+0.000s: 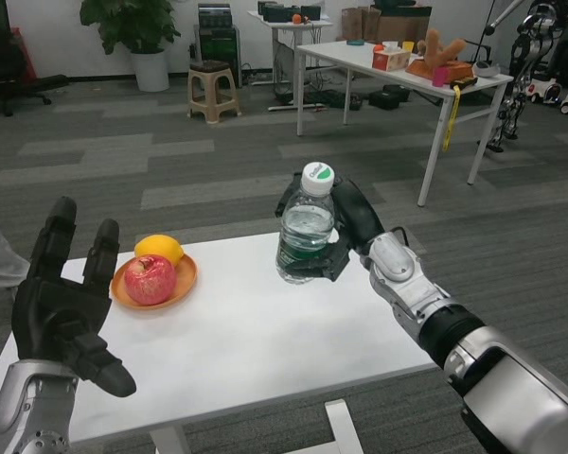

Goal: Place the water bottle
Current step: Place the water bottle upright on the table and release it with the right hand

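Right hand (346,232) is wrapped around the water bottle (306,227) at frame center, base at or just above the table (265,350). Imo lower it straight, keep it upright, then let go (left hand (62,303), lower left, is idle w/ fingers spread).

Fruit on a plate, and a busy room behind.
An orange plate (182,283) with a red apple (150,279) and a yellow lemon (159,248) sits just right of the left hand. Far beyond: a stool (214,90), a plant (137,24), another table (360,59).
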Robot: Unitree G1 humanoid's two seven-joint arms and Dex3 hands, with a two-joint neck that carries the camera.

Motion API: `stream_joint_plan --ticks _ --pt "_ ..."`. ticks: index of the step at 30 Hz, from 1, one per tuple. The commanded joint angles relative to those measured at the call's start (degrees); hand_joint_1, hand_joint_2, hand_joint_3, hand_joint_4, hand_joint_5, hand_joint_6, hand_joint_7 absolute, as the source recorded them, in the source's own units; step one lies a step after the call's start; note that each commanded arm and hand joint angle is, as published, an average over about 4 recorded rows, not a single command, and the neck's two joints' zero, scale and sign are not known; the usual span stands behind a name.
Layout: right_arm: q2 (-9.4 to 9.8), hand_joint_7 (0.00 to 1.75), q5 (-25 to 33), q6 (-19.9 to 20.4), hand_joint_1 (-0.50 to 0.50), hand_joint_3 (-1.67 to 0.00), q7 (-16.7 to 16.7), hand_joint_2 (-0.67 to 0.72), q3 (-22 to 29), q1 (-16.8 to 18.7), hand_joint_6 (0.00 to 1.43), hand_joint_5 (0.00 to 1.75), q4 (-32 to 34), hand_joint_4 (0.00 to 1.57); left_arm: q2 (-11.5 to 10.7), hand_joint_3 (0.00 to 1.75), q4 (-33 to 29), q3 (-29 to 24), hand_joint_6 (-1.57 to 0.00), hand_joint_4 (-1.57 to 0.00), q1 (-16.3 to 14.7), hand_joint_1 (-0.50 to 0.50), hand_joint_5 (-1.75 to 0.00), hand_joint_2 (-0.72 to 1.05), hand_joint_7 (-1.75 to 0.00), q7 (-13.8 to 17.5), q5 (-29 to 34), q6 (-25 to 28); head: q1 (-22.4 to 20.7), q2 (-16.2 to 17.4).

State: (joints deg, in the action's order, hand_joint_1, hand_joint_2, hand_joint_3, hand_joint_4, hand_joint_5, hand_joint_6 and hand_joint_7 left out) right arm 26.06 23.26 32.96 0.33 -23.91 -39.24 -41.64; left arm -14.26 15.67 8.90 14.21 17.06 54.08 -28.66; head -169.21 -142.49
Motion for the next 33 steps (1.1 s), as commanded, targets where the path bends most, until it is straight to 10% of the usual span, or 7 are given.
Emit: stream_joint_plan --ticks 1,33 --pt "0.66 1.19 0.64 0.44 0.25 -1.51 -0.42 -0.48 1.85 -0.88 1.00 0.87 -1.38 1.34 -0.33 0.09 -0.29 -0.33 0.00 0.00 -0.58 -0.50 0.00 -0.64 0.00 -0.01 0.06 -0.52 0.24 0.05" --pt "-1.91 1.40 -11.77 1.23 0.25 -1.43 0.09 -0.37 9.85 2.68 1.11 0.97 -18.67 1.57 -0.33 0.07 0.04 0.04 0.00 0.00 -0.34 -0.50 0.00 -0.66 0.00 -0.01 0.09 -0.52 2.55 1.88"
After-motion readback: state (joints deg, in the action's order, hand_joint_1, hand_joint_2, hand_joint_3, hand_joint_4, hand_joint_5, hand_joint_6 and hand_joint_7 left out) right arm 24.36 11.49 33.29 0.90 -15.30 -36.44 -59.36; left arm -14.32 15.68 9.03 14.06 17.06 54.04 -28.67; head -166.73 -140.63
